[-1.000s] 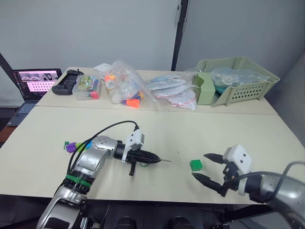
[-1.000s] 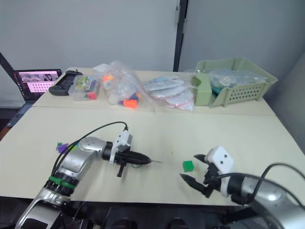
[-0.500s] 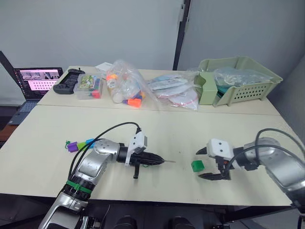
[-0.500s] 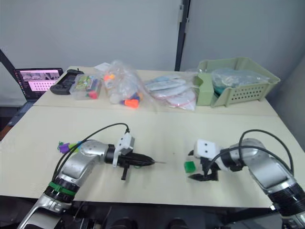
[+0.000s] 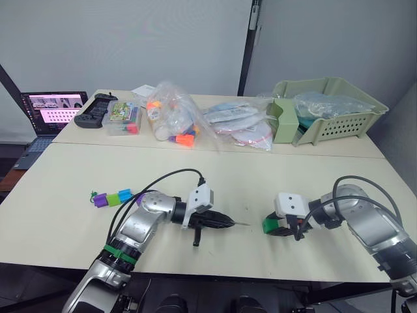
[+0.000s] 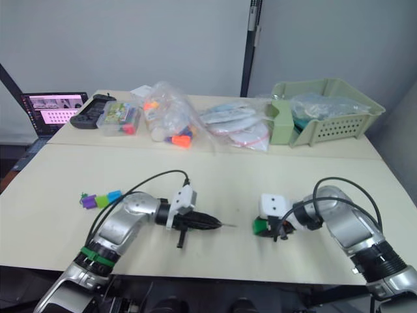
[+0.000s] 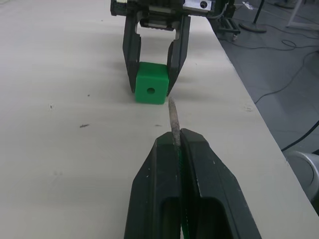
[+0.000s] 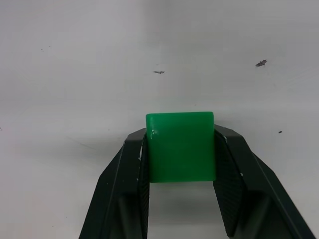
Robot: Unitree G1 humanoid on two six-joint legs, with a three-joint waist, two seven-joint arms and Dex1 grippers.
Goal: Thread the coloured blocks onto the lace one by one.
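A green block [image 5: 270, 225] rests on the table, its hole facing the left gripper. My right gripper [image 8: 180, 133] is shut on it, one finger pressed against each side. My left gripper [image 7: 172, 135] is shut on the lace's pale stiff tip [image 7: 173, 118], which points at the block [image 7: 150, 89] from a short gap away. A purple block [image 5: 100, 201], a lime green block [image 5: 112, 198] and a blue block [image 5: 124, 194] lie in a row to the left, behind my left forearm. The lace between that row and the gripper is hidden.
A laptop stands off the table, past its left edge. At the back of the table stand a black controller [image 5: 91, 119], a clear box [image 5: 122, 118], clear bags of toy pieces [image 5: 174, 120] and a green basket [image 5: 329, 111]. The table's front edge runs just below both grippers.
My right gripper has come in from the front right, straddled the green block and shut on it. My left gripper has carried the lace tip slightly to the right.
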